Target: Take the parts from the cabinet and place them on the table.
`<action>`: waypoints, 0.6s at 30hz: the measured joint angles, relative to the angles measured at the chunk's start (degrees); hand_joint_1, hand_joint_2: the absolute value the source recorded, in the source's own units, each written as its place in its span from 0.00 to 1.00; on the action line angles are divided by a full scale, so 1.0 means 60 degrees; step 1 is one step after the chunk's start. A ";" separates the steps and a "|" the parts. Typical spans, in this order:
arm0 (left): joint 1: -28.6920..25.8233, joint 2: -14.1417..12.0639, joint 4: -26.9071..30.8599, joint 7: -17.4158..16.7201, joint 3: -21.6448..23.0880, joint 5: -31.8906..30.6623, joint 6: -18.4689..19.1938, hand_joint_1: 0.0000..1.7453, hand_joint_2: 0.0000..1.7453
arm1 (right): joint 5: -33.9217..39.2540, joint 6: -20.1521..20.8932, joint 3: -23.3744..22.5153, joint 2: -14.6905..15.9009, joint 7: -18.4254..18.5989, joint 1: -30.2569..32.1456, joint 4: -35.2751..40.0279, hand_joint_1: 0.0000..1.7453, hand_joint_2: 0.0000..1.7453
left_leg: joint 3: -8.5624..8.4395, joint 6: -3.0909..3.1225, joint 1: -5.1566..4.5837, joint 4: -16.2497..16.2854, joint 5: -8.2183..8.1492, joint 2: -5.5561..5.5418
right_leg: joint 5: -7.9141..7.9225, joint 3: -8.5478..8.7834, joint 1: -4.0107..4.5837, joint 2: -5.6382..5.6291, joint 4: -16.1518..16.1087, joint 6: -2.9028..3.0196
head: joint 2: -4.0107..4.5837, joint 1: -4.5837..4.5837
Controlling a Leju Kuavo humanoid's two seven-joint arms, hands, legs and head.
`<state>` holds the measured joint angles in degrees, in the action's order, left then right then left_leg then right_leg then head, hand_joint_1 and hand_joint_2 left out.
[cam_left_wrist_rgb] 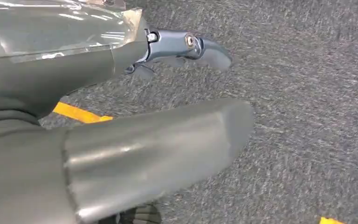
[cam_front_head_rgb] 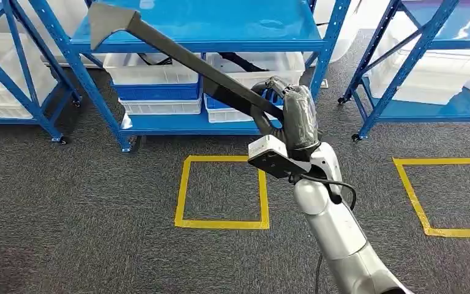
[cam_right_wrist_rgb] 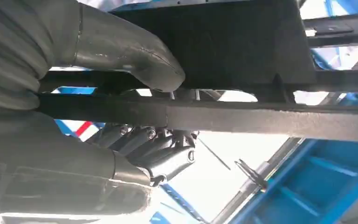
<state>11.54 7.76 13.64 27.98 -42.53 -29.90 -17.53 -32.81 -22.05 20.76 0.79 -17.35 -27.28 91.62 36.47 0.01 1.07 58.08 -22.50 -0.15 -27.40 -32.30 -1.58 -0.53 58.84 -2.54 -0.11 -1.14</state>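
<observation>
Right arm: silver, rising from 5 o'clock, bent up toward the blue rack (cam_front_head_rgb: 208, 37).
Right hand (cam_front_head_rgb: 294, 116): wrapped tight round the near end of a long black part (cam_front_head_rgb: 183, 61), thumb over it, fingers (cam_right_wrist_rgb: 154, 149) curled beneath.
Part: slants toward 11 o'clock, its flared grey tip at the upper shelf's front edge.
Left hand (cam_left_wrist_rgb: 121, 154): hangs over the grey carpet (cam_left_wrist_rgb: 307, 93); fingers apart, holding nothing.
Floor: yellow tape square (cam_front_head_rgb: 222, 192) below the part.

Part: long black bar (cam_front_head_rgb: 183, 58), flared grey end.
Gripped at its near end by the right hand (cam_front_head_rgb: 284, 113); bar slanted up and away from it.
</observation>
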 joint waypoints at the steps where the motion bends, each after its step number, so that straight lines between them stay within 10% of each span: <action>1: -0.0022 0.0000 0.0000 0.0000 0.0000 -0.0018 0.0000 0.00 0.00 | -0.0069 -0.0047 -0.0025 0.0007 0.0000 0.0010 -0.0011 1.00 1.00 | 0.0018 -0.0061 0.0027 -0.0016 0.0046 -0.0003 | 0.0040 -0.0021 -0.0002 -0.0001 0.0017 0.0067 | 0.0000 -0.0004; 8: -0.0034 -0.0011 0.0000 -0.0007 0.0007 -0.0109 0.0000 0.00 0.00 | -0.0310 -0.0167 -0.0040 0.0007 0.0058 0.0093 -0.0011 1.00 1.00 | 0.1225 -0.0195 0.0078 0.2947 -0.1653 0.0002 | 0.0277 -0.0271 0.0047 0.0161 -0.0002 0.0438 | 0.0000 0.0011; 12: -0.0054 -0.0015 0.0000 -0.0022 0.0007 -0.0113 -0.0004 0.00 0.00 | -0.0313 -0.0186 -0.0055 0.0029 0.0062 0.0144 -0.0011 1.00 1.00 | -0.0059 0.0009 0.0038 0.1070 -0.0760 0.0094 | 0.0327 -0.0307 0.0106 0.0304 -0.0001 0.0421 | 0.0000 0.0011; 14: -0.0019 -0.0029 0.0011 -0.0022 0.0011 -0.0113 -0.0007 0.00 0.00 | -0.0313 -0.0215 -0.0076 0.0033 0.0058 0.0144 -0.0011 1.00 1.00 | -0.0620 0.0153 -0.0106 0.0142 -0.0774 0.0507 | 0.0351 -0.0297 0.0176 0.0386 0.0007 0.0366 | 0.0000 0.0011; 18: -0.0013 -0.0047 0.0011 -0.0022 0.0007 -0.0084 -0.0022 0.00 0.00 | -0.0309 -0.0222 -0.0091 0.0047 0.0058 0.0143 -0.0011 1.00 1.00 | -0.0495 0.0260 -0.0205 0.0134 -0.0657 0.0281 | 0.0431 -0.0311 0.0139 0.0601 -0.0039 0.0239 | 0.0000 0.0015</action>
<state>11.46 7.47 13.70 27.85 -42.49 -30.40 -17.66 -34.66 -23.39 20.22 1.07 -17.00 -26.42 91.56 33.50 1.57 -0.17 58.89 -26.44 1.53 -24.81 -34.16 -0.75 3.08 58.61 -1.11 -0.11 -1.05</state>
